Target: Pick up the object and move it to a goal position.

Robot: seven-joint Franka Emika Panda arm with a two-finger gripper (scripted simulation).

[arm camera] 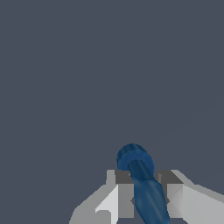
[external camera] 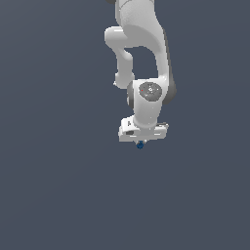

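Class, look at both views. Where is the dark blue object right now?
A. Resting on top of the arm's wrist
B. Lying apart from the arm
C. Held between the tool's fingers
C: in the wrist view the dark blue object sits between the fingers of the tool, and the exterior view shows it directly under the tool.

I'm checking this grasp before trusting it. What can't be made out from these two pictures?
- Exterior view: the blue object is too small to show its shape; the gripper body hides its fingers.
- Wrist view: the object runs past the picture's edge, so its full length is cut off.
- Both views: no goal marker shows, and whether the object is off the floor cannot be told.
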